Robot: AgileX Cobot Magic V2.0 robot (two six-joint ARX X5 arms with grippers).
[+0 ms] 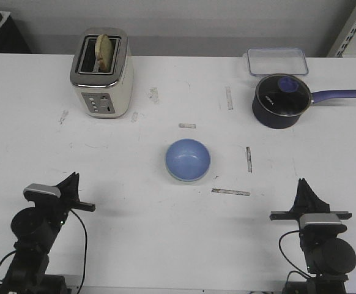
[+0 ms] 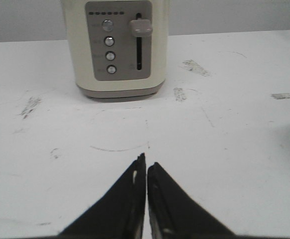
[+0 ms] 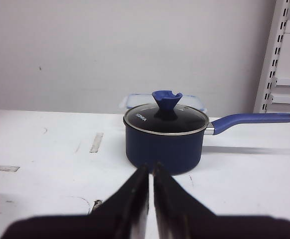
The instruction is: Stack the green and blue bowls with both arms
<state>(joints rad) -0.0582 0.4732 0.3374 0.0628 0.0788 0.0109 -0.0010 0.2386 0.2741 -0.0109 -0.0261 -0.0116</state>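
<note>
Both claws, left (image 1: 74, 179) and right (image 1: 302, 185), pinched together, flank the distant blue bowl (image 1: 188, 159).

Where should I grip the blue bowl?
Pinch the blue bowl by its rim, one jaw inside and one outside, coming down from above. It sits upright and open, apart from other things; a greenish edge beneath suggests it may already be nested.

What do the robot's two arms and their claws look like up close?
Both arms are black and jointed, each carrying a silver-grey camera block and loose black cables. The left claw and right claw are each a pair of matte black fingers tapering to sharp points.
</note>
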